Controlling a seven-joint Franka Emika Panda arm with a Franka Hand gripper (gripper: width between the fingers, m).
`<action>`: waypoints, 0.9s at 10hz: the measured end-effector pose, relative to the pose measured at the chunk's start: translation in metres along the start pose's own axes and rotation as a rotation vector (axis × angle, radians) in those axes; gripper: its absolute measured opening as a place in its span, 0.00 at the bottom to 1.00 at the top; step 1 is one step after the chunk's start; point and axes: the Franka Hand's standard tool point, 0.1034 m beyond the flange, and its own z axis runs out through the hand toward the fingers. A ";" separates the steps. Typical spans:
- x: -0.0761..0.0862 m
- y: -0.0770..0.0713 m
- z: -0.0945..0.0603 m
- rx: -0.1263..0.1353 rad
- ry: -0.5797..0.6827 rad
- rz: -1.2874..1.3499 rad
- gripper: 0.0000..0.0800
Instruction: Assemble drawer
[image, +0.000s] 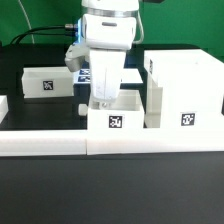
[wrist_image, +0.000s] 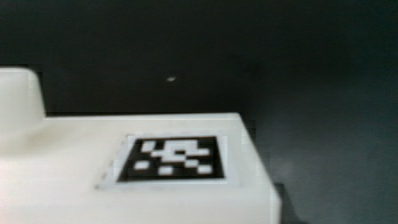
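The tall boxy housing stands at the exterior view's right, its tag facing front. One small white tray sits just left of it, tag to the front. A second tray lies further left. My gripper hangs straight down into the middle tray's left rear part; its fingers are hidden by the hand and the tray's wall. The wrist view shows a white tagged face of the tray very close, with a white upright part at one side. No fingertips show there.
A long low white border wall runs along the front. The marker board lies behind the arm, partly hidden. The table top is black.
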 end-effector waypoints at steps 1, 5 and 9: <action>0.004 0.000 -0.001 0.007 0.001 0.003 0.05; 0.006 -0.001 0.001 -0.007 0.004 0.009 0.05; 0.010 -0.002 0.002 -0.007 0.008 0.004 0.05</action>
